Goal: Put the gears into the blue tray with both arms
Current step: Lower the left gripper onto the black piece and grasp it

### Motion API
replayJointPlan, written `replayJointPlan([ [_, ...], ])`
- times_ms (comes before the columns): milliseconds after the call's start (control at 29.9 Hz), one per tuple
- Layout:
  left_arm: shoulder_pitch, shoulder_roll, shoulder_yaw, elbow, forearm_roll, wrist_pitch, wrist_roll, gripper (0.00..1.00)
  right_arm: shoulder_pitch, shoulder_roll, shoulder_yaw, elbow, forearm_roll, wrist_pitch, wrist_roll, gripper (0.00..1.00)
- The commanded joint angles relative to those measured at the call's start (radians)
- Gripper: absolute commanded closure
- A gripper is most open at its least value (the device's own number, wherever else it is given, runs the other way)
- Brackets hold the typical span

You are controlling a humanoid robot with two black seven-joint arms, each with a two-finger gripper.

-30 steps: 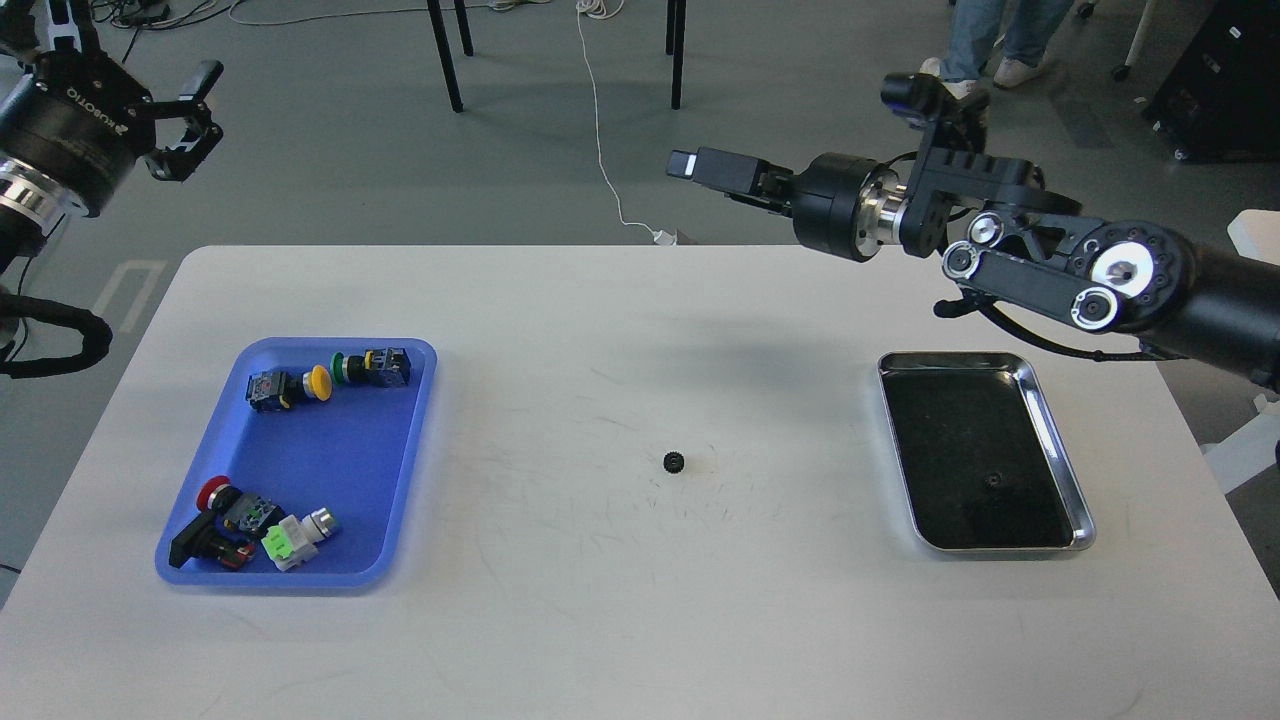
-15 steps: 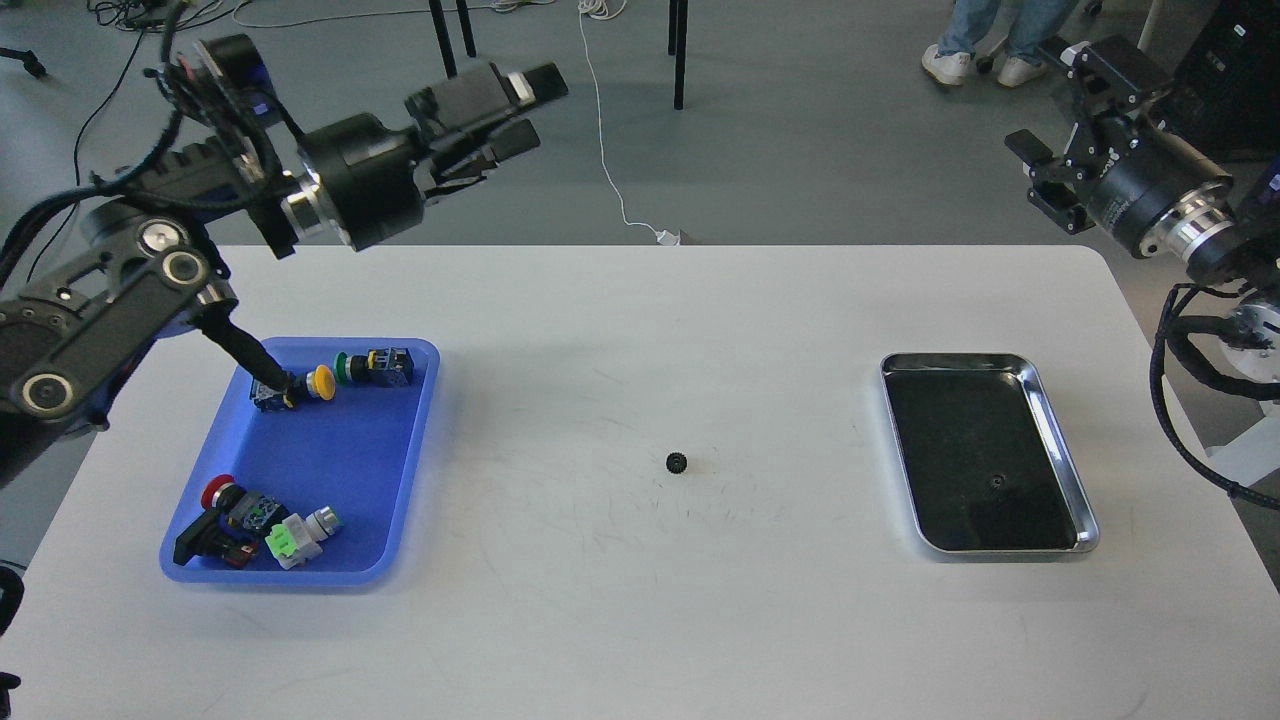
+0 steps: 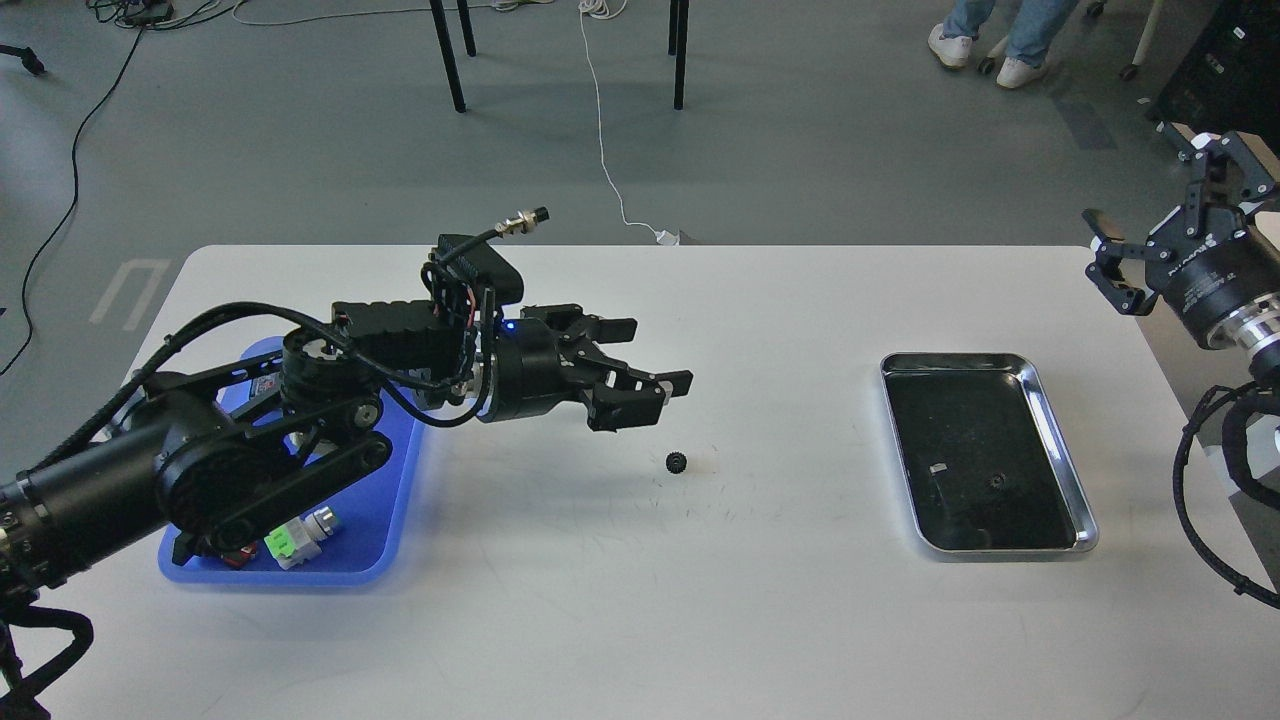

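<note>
Hiding most of the blue tray [image 3: 395, 520], my left arm holds its empty gripper [image 3: 640, 372] spread wide near the gear [image 3: 676, 461] on the white table [image 3: 640, 600].

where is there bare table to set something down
Bare: the stretch between the gear and the steel tray, and the whole near edge. Crowded: the blue tray, under the left arm, whose open fingers hover by the gear.

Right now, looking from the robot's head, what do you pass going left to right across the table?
Blue tray → left gripper, open → a small black gear on the bare table → steel tray → right gripper, raised at the far right edge.
</note>
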Motion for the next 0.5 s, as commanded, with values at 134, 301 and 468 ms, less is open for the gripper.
replayJointPlan([
  [134, 0.004, -0.127, 0.089, 0.167, 0.097, 0.075, 0.000, 0.15, -0.055, 0.002, 0.009, 0.002, 0.002, 0.018, 0.024, 0.04],
  [301, 0.004, -0.201, 0.110, 0.236, 0.113, 0.084, 0.008, 0.18, -0.056, 0.002, 0.014, 0.005, 0.002, 0.019, 0.024, 0.04],
  [468, 0.004, -0.260, 0.125, 0.322, 0.125, 0.084, 0.014, 0.23, -0.056, 0.004, 0.015, 0.011, 0.002, 0.018, 0.024, 0.04],
])
